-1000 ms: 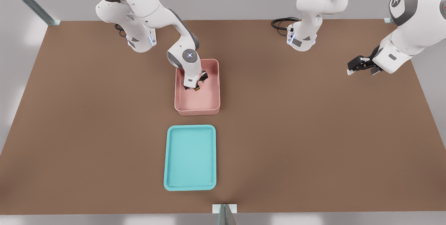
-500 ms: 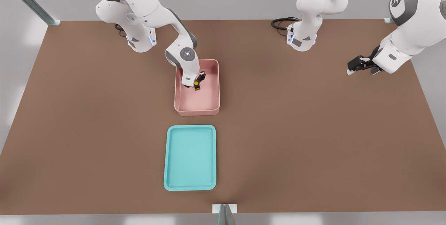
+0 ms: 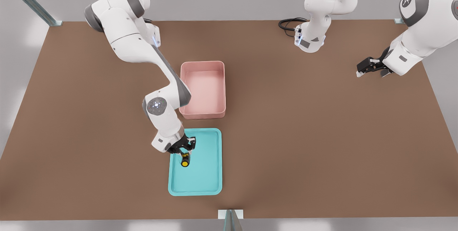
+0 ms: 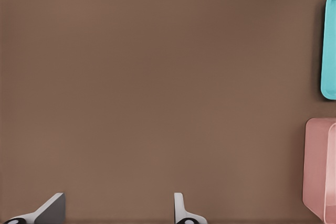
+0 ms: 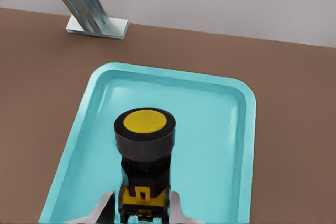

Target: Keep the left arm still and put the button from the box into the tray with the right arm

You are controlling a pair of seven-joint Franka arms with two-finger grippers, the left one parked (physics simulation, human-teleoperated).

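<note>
Pinched in my gripper by its black base, the yellow-capped push-button hangs over the teal tray, near the corner closest to the emptied pink box, cap pointing outward so I can release it inside the rim.

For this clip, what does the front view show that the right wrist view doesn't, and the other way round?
Only the front view shows the box, with nothing visible inside, the whole right arm, and how the gripper hangs over the tray's half nearer the box. Only the right wrist view shows the fingers pressed against the button's black base, its yellow cap pointing away from the wrist, plus a metal post beyond the tray. Both show the button held in the gripper above the tray, and the brown table.
</note>
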